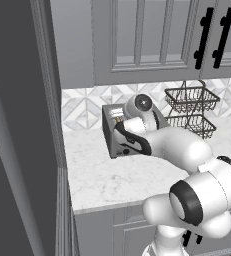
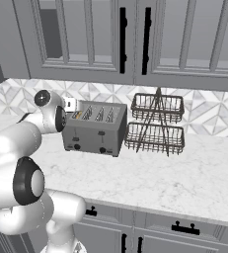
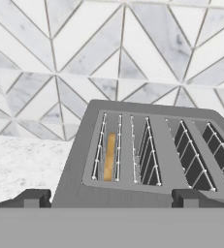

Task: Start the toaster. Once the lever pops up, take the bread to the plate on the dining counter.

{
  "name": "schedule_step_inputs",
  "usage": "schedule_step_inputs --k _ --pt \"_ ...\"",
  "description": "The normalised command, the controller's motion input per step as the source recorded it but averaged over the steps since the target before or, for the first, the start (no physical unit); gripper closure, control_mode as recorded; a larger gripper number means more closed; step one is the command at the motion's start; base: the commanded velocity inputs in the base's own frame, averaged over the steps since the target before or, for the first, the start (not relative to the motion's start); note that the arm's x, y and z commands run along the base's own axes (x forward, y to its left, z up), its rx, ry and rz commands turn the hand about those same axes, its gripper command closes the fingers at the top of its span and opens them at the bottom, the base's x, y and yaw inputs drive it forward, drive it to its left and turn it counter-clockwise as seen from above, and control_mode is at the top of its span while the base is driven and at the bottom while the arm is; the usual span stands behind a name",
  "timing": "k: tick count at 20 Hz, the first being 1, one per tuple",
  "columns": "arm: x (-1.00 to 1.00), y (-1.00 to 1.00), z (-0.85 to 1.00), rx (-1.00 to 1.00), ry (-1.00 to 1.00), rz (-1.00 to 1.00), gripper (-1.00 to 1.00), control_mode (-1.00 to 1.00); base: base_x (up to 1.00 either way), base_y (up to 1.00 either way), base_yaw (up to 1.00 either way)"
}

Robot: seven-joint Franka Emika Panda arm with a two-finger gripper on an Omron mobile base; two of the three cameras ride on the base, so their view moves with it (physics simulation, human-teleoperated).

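Observation:
The grey four-slot toaster [image 2: 93, 129] stands on the marble worktop against the tiled wall, with two black levers and two knobs on its front. Its top [image 3: 147, 145] lies ahead of my hand and lower. The bread [image 3: 110, 157] stands on edge deep in the leftmost slot, with only its golden-tan crust showing. My gripper [image 3: 111, 198] hovers in front of the toaster, open, short of the slot, with nothing between the fingertips. The arm covers much of the toaster [image 1: 114, 142] in the left base view. The plate and the dining counter are out of view.
A two-tier black wire basket rack [image 2: 156, 123] stands right beside the toaster. Grey wall cabinets [image 2: 120, 39] hang low above the worktop. A tall dark panel [image 1: 22, 150] closes off the left side. Bare marble worktop [image 2: 184, 178] stretches in front and to the right.

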Motion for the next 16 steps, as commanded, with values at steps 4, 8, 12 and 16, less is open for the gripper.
schedule_step_inputs --k 4,8,12,16 --pt "0.00 0.00 0.00 0.00 0.00 0.00 -1.00 -1.00 0.00 0.00 0.00" --pt "0.00 0.00 0.00 0.00 0.00 0.00 -1.00 -1.00 0.00 0.00 0.00" --pt "0.00 0.00 0.00 0.00 0.00 0.00 -1.00 -1.00 0.00 0.00 0.00" --pt "0.00 0.00 0.00 0.00 0.00 0.00 -1.00 -1.00 0.00 0.00 0.00"
